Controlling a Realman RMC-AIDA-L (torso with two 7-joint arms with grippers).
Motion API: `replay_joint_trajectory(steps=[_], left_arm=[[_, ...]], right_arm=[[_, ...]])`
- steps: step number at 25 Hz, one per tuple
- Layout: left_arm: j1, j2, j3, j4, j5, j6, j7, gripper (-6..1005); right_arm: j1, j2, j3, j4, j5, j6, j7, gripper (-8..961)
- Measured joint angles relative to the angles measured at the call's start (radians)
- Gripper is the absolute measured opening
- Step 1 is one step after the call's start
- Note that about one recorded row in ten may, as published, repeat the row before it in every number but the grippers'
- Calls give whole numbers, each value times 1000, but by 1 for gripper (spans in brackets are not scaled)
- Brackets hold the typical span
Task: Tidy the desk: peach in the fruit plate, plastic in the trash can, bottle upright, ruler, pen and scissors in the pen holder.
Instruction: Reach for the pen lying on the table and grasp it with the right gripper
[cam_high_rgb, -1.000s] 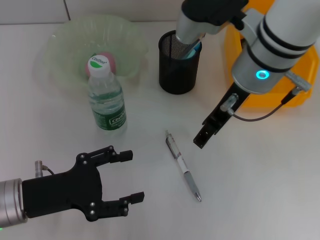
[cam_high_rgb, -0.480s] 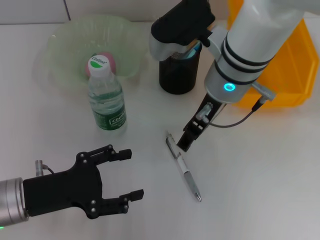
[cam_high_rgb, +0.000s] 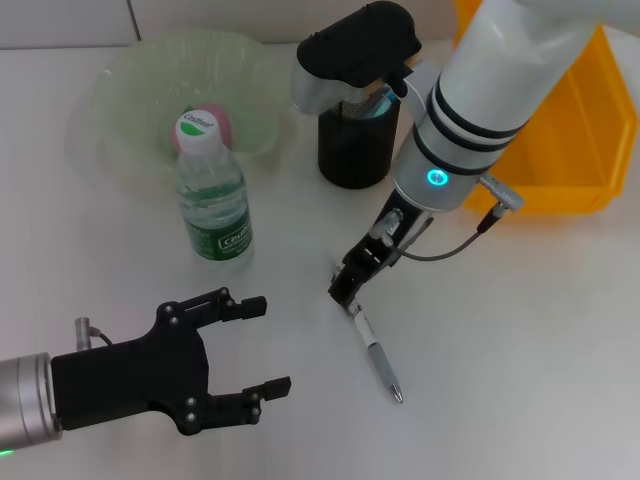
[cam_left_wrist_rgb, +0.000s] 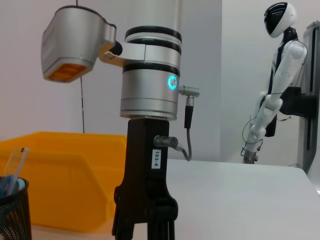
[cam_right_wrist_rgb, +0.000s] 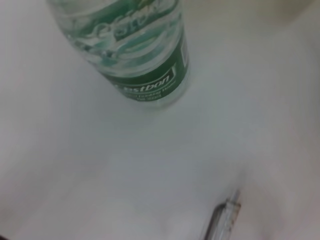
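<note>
The right tool (cam_high_rgb: 345, 290) is hanging low over the upper end of the pen (cam_high_rgb: 373, 347), which is lying flat on the white counter (cam_high_rgb: 520, 350) in front of the pen holder (cam_high_rgb: 355, 140) and to the right of the upright bottle (cam_high_rgb: 212, 195). Its fingers are spread, though the left wrist view is cutting off their tips at the frame edge. The left tool (cam_high_rgb: 245, 395) is resting near the front left of the counter, fingers spread wide and holding nothing.

The pen is looking slim, stiff and light, with a smooth barrel that is likely to be slippery and ready to roll on the bare surface. A sound grip would probably be across the barrel near its middle or just above, fingers square to its length, so it is neither pivoting nor squirting out as the fingers close. Because it is lying flat, the fingertips need to be reaching almost to the counter.

The peach (cam_high_rgb: 210, 125) is sitting in the fruit plate (cam_high_rgb: 130, 90), and the holder is already carrying other items beside the yellow bin (cam_high_rgb: 560, 160)
</note>
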Motion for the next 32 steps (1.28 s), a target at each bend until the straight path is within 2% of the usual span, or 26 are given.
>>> replay_joint_trajectory(steps=[8,26,32], left_arm=[[0,0,-2,0,0,2,0,811],[-6,-1,2,0,0,1,0,811],[-9,-2,3,0,0,0,0,811]], right_arm=[[11,0,-38,7,4,38,0,833],[44,0,-201,34,45,103,1,804],[46,0,-215,38,45,110,1,793]])
